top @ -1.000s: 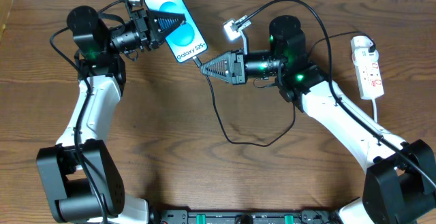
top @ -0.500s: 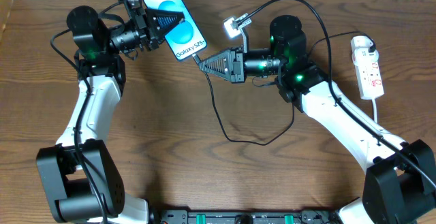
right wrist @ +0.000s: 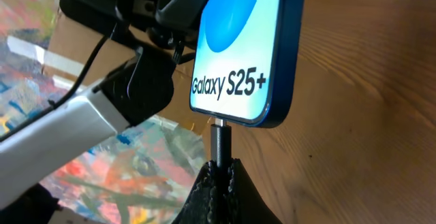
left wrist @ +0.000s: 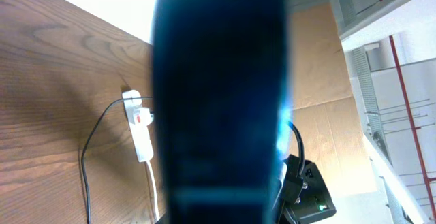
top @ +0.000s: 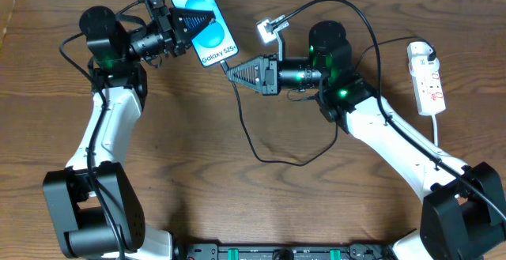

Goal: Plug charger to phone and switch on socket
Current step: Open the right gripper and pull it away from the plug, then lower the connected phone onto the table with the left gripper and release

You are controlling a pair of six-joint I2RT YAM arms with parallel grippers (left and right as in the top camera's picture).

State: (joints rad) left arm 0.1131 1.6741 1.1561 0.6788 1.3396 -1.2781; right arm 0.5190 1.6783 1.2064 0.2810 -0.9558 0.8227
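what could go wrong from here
The connector is at the port of the phone; if the right gripper pushes off-axis, it may jam or slip out. Only the left gripper braces the phone, so the push may twist it. The slack cable could snag the right arm.

This is looking like a robotics lab. A left arm [top: 107,126] and a right arm [top: 395,137], white and black, are sitting on a bare wooden desk [top: 198,197]. A black equipment rail [top: 277,252] is running along the bottom edge. Cardboard panels [left wrist: 320,67] are standing at the right of the left wrist view, and a paint-splashed sheet [right wrist: 136,176] is filling the lower left of the right wrist view.
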